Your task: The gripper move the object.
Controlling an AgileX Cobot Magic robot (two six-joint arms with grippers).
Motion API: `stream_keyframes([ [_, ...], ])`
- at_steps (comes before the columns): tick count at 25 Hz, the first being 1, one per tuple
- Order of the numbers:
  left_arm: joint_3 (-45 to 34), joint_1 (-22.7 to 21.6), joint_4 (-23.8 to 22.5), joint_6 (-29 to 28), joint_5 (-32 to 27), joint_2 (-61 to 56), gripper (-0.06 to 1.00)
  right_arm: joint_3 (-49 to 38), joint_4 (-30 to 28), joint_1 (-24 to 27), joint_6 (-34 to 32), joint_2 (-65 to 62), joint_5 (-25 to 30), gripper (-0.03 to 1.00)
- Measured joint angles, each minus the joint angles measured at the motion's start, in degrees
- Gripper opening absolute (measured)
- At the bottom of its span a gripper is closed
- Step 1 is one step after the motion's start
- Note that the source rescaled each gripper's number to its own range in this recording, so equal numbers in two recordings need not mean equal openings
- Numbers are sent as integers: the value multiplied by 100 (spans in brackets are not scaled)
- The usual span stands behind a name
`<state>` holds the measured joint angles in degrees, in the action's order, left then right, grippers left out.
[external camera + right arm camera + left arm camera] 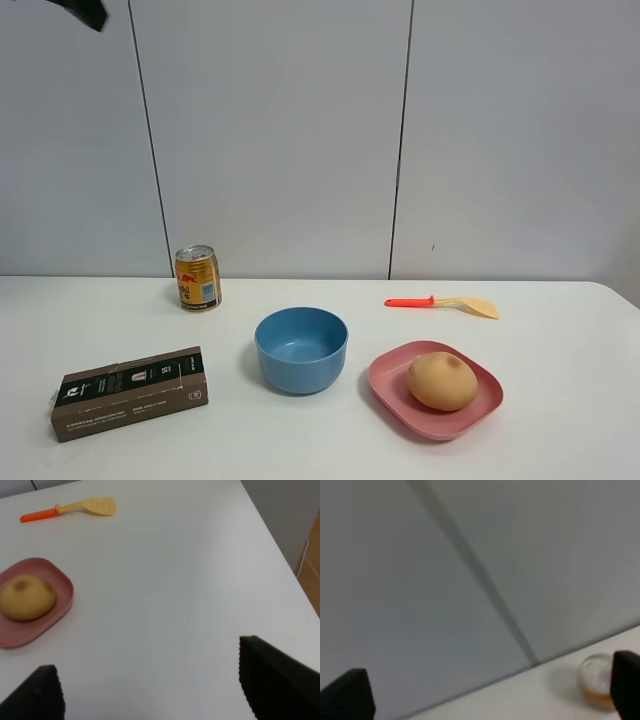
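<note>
The object [26, 597] sits on the pink plate [45, 625], well apart from the right gripper [150, 690] (jaws spread wide, empty); right arm is nearer, judging by its wrist cam.

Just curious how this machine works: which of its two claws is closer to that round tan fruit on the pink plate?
Right. The right gripper hangs open over bare table beside the fruit; the left gripper faces the wall near the can.

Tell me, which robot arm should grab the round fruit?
Probably the right. Its open end effector already looks at the fruit on the pink plate; the left end effector faces the wall.
</note>
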<state>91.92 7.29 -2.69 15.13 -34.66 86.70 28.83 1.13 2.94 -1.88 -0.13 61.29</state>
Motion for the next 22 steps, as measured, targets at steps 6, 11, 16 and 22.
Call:
stream_keyframes([
  [6, -552, -994, 81, -28, -771, -1075, 95, 0, 0, 0, 0, 0, 0, 100],
  [11, -1745, -1352, 269, -104, -1280, -2416, 95, 0, 0, 0, 0, 0, 0, 100],
  [16, -2992, -1406, 269, -415, -1373, -4042, 95, 0, 0, 0, 0, 0, 0, 100],
  [22, -4209, -1406, 269, -1158, -1669, -5862, 95, 0, 0, 0, 0, 0, 0, 100],
])
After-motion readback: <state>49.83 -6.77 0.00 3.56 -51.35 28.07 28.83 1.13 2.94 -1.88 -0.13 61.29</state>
